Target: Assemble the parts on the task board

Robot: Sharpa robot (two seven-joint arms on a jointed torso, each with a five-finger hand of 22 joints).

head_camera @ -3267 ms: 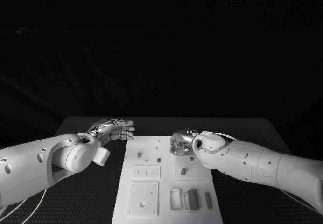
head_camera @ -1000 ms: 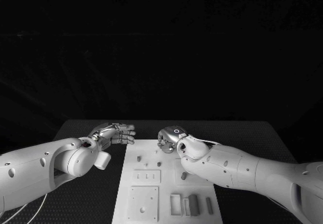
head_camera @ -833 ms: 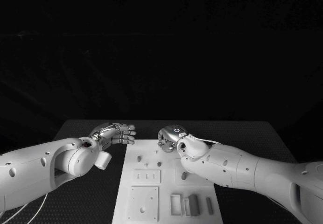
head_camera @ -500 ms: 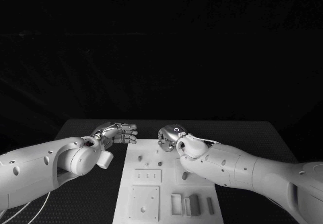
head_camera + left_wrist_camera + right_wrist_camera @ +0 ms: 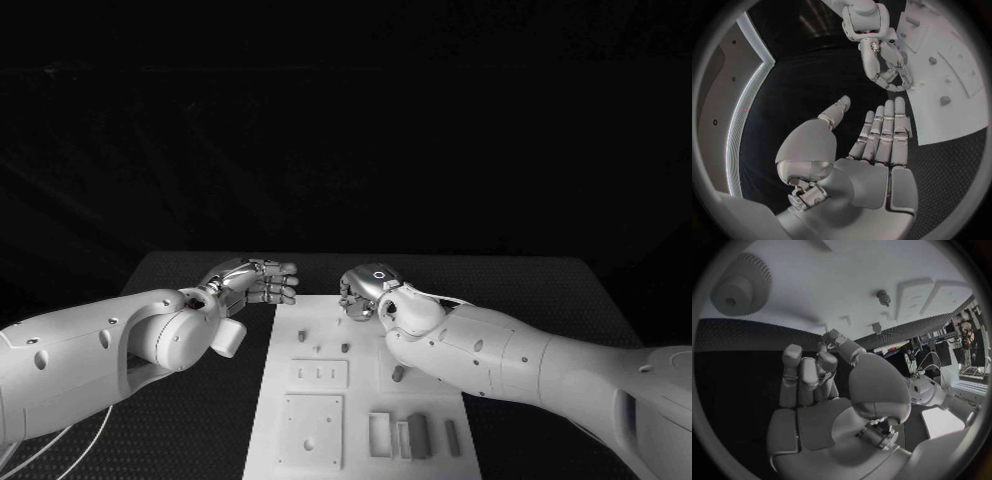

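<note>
The white task board [image 5: 366, 388] lies lengthwise in the middle of the black table. Small grey pegs [image 5: 343, 348] stand on its far half, and rectangular blocks [image 5: 418, 432] lie at its near end. My right hand [image 5: 364, 291] hovers over the board's far end with fingers curled in and nothing visible between them [image 5: 817, 385]. A toothed gear [image 5: 739, 287] lies on the board [image 5: 829, 280] ahead of that hand. My left hand [image 5: 254, 281] is off the board's far left corner, palm bare, fingers straight and thumb apart [image 5: 873, 150]. The right hand [image 5: 882, 62] points its fingertips down at the board's edge [image 5: 967, 100].
Black table [image 5: 534, 290] runs along both sides of the board. A raised square plate [image 5: 310, 430] and a slotted plate [image 5: 319, 374] sit on the board's left half. Both forearms lie low over the table's near corners.
My right hand moved sideways over the board's far end and has held there for the last second. My left hand crept slightly towards the board.
</note>
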